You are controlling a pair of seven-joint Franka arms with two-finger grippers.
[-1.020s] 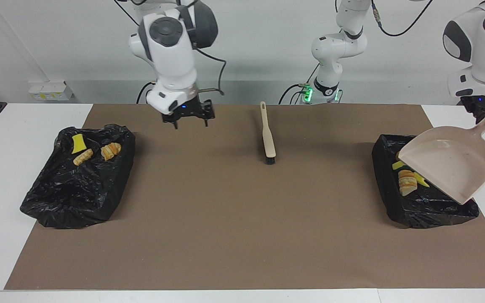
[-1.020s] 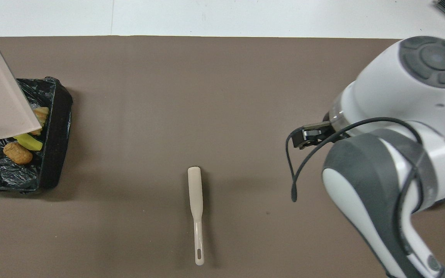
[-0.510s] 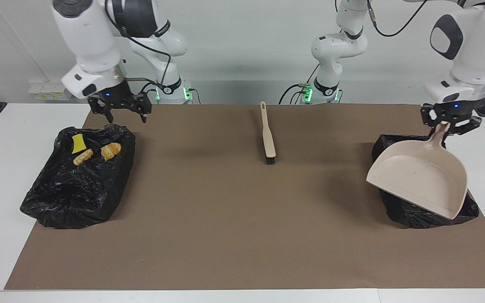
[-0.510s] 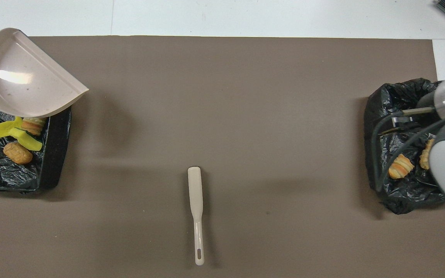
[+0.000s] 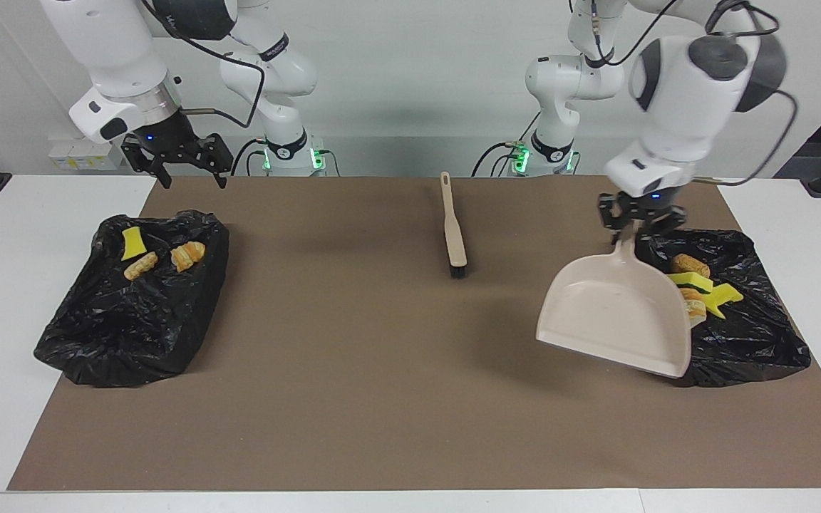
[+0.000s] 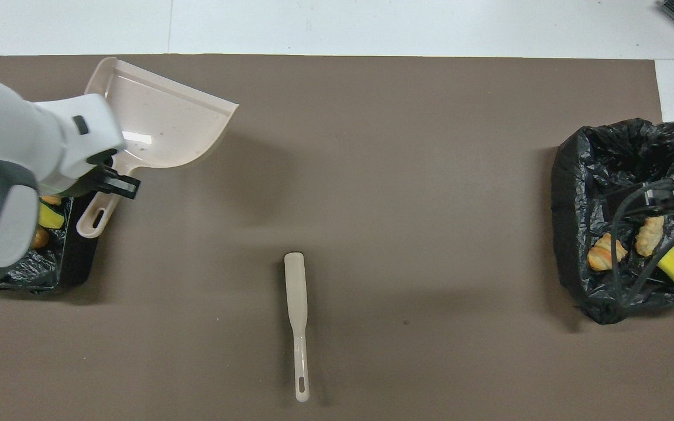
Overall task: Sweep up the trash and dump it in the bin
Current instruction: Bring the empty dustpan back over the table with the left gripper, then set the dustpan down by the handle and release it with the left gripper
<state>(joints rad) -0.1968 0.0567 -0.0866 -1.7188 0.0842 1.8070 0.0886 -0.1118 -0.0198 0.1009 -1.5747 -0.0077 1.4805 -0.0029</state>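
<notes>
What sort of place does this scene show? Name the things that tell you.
Probably a robotics lab: two bench-mounted arms, the left claw carrying a dustpan, work over a brown mat between two black-lined bins holding trash scraps.

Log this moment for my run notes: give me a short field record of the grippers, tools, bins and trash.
left gripper: shut on the dustpan handle, over the edge of the bin at its end
dustpan: held up, empty, tilted
right gripper: open, empty, raised by the other bin
brush: lying on the brown mat, mid-table
bin at left arm's end: four scraps of trash
bin at right arm's end: three scraps
</notes>
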